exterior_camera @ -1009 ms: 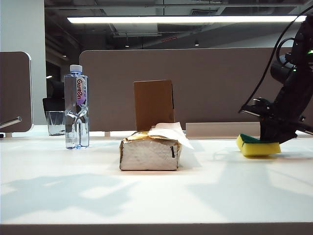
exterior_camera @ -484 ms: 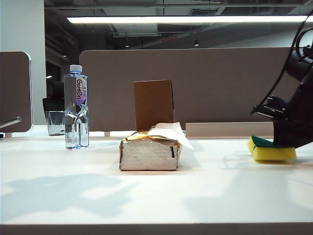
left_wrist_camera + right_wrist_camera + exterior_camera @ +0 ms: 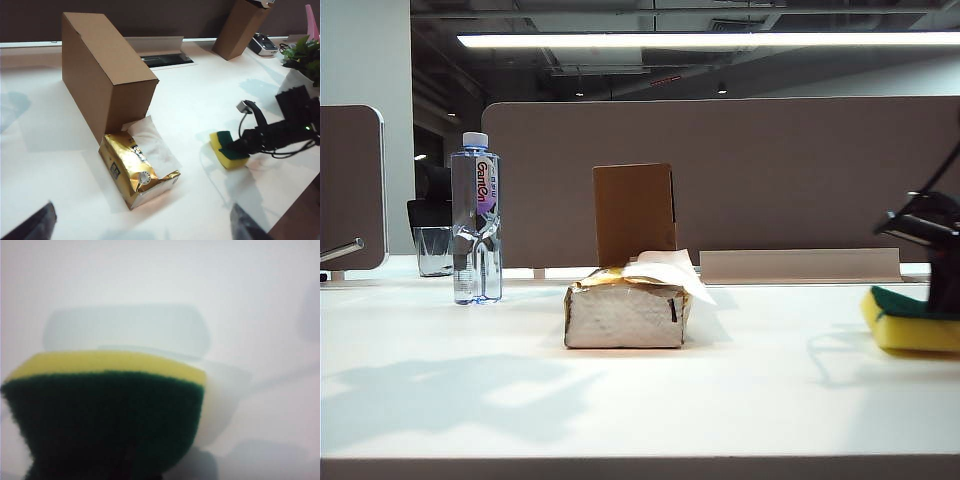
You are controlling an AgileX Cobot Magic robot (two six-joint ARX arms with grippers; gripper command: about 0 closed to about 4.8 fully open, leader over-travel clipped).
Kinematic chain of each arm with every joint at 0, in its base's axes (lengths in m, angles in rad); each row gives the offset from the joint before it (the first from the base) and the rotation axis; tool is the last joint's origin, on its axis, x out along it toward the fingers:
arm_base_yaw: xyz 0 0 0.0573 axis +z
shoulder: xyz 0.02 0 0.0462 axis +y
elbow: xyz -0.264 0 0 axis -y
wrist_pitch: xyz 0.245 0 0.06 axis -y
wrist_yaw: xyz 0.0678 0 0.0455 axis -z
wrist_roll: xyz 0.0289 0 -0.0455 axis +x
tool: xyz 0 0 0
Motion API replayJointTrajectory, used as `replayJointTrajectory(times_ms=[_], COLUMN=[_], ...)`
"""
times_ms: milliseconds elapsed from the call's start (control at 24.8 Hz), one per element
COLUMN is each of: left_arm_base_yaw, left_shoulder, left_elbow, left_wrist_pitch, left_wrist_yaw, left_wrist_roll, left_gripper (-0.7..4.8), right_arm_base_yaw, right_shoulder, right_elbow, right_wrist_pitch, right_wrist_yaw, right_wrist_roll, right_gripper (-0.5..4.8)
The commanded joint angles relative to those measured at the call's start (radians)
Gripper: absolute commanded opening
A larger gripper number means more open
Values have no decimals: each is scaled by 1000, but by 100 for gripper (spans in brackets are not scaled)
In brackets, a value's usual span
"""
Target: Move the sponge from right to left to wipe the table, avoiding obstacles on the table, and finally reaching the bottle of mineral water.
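Right hand (image 3: 239, 146) clenched on sponge (image 3: 912, 320), green layer up, under it at tabletop (image 3: 740, 390) right edge, left hand (image 3: 140, 222) released, raised near tissue pack (image 3: 137, 170) and cardboard box (image 3: 107, 75)

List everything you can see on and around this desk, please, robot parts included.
sponge: one, yellow with green top, far right of table
tissue pack: one, silver-gold, centre
cardboard boxes: two, brown, one upright behind the pack, one farther back
water bottle: one, clear, left
glass: one, clear, behind the bottle
table: one, white
partition panels: brown, along the back
right gripper: black, jaws shut on the sponge
left gripper: dark, jaws open, above the table
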Motion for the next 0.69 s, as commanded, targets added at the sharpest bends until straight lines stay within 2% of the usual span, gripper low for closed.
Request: replayJointTrajectory(times_ms=[40,686], left_arm_base_yaw=[0,0], left_shoulder=[-1,-2], left_elbow=[6,6], left_wrist_pitch=[7,7], left_wrist_yaw=[7,7], left_wrist_roll=[5,5], left_gripper=[479,479], right_arm_base_yaw=[2,2], right_shoulder=[-59,-362], right_elbow=[-77,-294], right_wrist_pitch=[-112,-188], right_wrist_yaw=[42,84], right_wrist_roll=[5,29], right_gripper=[-9,-9])
